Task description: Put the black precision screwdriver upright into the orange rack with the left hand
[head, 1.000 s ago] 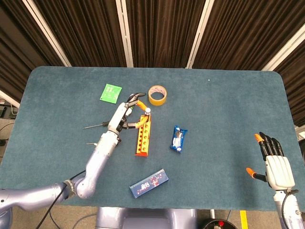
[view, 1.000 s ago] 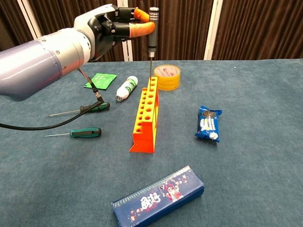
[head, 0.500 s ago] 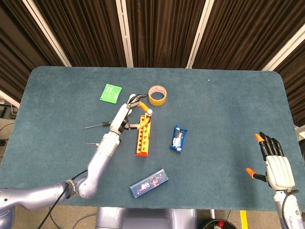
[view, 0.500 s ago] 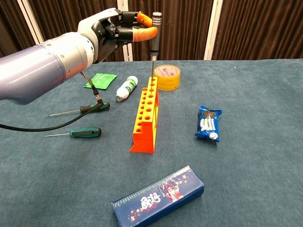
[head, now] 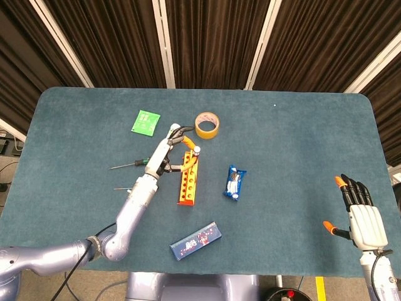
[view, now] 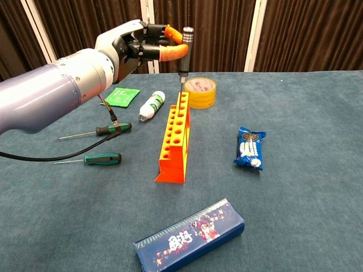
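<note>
The orange rack (view: 173,136) lies lengthwise in the middle of the table, also seen from above (head: 188,179). My left hand (view: 142,48) pinches the black precision screwdriver (view: 186,54) by its handle between thumb and orange-tipped fingers. The tool stands upright, its thin shaft reaching down to the holes at the rack's far end. How deep the tip sits cannot be told. In the head view the left hand (head: 169,147) hovers at the rack's far left side. My right hand (head: 360,213) hovers at the table's near right edge, fingers spread and empty.
A yellow tape roll (view: 200,92) sits just behind the rack. A white bottle (view: 151,106) and a green packet (view: 120,96) lie to its left. Two green-handled screwdrivers (view: 113,128) (view: 102,158) lie further left. A blue snack packet (view: 250,147) lies right, a blue box (view: 190,232) in front.
My left hand has come down with the screwdriver, bringing the shaft's tip from above the rack to its far-end holes. The right hand has not moved.
</note>
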Available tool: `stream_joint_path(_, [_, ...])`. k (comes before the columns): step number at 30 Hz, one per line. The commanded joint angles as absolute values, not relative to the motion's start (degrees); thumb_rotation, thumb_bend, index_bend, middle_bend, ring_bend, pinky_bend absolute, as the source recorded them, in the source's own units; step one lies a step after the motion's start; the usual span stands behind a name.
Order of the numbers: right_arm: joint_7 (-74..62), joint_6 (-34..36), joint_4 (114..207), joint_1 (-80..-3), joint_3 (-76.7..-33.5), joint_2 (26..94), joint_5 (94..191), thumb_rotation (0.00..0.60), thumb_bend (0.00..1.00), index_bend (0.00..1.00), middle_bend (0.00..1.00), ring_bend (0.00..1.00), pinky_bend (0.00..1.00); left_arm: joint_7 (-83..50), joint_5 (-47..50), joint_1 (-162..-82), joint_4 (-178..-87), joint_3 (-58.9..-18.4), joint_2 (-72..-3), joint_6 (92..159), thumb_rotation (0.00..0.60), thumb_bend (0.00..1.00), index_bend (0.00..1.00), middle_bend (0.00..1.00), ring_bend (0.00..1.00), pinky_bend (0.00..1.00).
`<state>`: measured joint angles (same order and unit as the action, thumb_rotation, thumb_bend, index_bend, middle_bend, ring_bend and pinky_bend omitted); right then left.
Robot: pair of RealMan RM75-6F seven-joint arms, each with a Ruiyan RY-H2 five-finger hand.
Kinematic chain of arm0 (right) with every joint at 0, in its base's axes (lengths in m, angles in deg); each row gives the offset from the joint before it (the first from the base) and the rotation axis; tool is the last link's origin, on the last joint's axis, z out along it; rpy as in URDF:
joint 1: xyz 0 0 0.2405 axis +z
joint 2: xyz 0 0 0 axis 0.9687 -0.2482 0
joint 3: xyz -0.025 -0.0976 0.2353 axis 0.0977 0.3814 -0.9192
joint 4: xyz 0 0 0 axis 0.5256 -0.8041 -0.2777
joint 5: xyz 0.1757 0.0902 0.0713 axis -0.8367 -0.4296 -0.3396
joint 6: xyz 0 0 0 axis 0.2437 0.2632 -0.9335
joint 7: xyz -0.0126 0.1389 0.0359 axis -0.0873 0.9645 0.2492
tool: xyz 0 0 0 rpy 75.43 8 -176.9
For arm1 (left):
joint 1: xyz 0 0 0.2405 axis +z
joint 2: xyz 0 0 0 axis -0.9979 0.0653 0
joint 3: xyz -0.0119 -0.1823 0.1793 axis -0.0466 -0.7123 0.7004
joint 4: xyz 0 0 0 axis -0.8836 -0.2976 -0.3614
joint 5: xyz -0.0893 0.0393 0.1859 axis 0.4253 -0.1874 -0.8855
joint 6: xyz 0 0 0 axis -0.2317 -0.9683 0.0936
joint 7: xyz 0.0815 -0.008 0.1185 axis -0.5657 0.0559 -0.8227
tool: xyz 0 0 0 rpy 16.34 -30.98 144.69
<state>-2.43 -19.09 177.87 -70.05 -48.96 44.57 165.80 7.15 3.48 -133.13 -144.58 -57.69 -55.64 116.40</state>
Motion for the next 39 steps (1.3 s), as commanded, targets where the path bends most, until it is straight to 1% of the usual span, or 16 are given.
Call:
stream_joint_path(1, [-2.4, -19.1, 177.8, -70.0, -49.0, 44.6, 165.8, 0.6, 0.08, 0.0, 0.0, 0.0, 0.0, 7.3, 3.6, -133.0, -144.2, -57.3, -55.8, 116.2, 0.6, 0.49, 0.65, 0.11, 0.0, 0.07])
stream_joint_path(9, [-2.4, -19.1, 177.9, -70.1, -48.9, 44.6, 165.9, 0.6, 0.08, 0.0, 0.0, 0.0, 0.0, 7.3, 3.9, -132.3, -143.2, -55.8, -55.8, 115.3, 0.6, 0.49, 0.65, 0.11, 0.0, 0.07])
stream_joint_path(24, [-2.1, -19.1, 178.0, -70.1, -49.0, 44.6, 165.7, 0.6, 0.08, 0.0, 0.0, 0.0, 0.0, 5.0, 4.1, -132.9, -140.8, -54.1, -56.7, 113.7, 0.6, 0.49, 0.65, 0.11, 0.0, 0.07])
stream_joint_path(39, [-2.0, -19.0, 178.1, -70.1, -49.0, 44.5, 165.6, 0.6, 0.08, 0.0, 0.0, 0.0, 0.0, 3.9, 2.5, -133.0, -139.5, -53.2, -57.0, 113.3, 0.6, 0.49, 0.65, 0.11, 0.0, 0.07])
